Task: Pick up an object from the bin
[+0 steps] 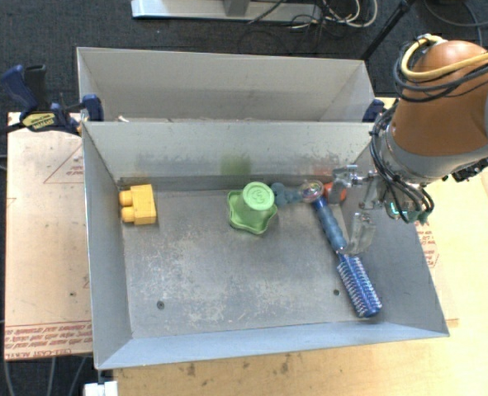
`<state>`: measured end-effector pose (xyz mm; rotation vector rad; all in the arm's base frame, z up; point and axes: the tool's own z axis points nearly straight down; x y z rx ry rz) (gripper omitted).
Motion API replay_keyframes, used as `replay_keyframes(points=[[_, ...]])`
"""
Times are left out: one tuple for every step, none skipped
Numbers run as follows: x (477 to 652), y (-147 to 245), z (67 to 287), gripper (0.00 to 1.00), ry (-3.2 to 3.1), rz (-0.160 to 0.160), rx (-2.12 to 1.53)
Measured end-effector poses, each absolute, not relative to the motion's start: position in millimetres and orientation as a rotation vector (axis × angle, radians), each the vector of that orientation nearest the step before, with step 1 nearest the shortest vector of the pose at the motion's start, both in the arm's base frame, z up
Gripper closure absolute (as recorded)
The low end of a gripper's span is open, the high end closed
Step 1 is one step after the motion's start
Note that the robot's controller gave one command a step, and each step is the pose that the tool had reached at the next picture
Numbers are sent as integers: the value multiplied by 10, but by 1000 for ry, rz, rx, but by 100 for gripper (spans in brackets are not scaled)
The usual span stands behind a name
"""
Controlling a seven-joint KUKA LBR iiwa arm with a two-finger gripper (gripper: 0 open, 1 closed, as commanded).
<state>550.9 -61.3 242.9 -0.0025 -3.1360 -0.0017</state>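
The arm reaches into the bin [227, 151] from the right, its orange-covered wrist [438, 97] hanging over the right-hand sloping wall. The jaws are down low, near the floor, just beside the handle of a blue hairbrush [347, 264]. They sit so far under the cables and fittings of the wrist that it cannot be told whether they are apart or together, and nothing can be seen between them.

The hairbrush lies flat along the right side of the floor. Its bristled head points toward the front edge and its thin handle runs up toward the back wall. Lying lengthwise beside the slope, it offers the handle as its narrowest part, and this is probably the easiest place to close on from above. As the thing nearest the jaws, it is the likely target, though no grasp is evident yet.

At the far end of the handle, against the back wall, sits a small cluster [308, 193] of what looks like a clear and reddish piece beside a blue-grey one; its details are too small to make out. A green round lid-like thing [253, 207] rests near the middle of the back wall. A yellow toy block [138, 204] sits well apart in the back left corner. The sloping walls would tend to send loose things down onto the flat floor.
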Motion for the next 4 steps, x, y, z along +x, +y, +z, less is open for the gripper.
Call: replay_keyframes(points=[[5828, -906, 968, 0, -3102, -4, 478], [6018, -1513, 731, 0, -3022, -1, 886], [6010, -1472, 710, 100, -3018, -9, 897], [5809, -1179, 2294, 100, -3006, 5, 944]])
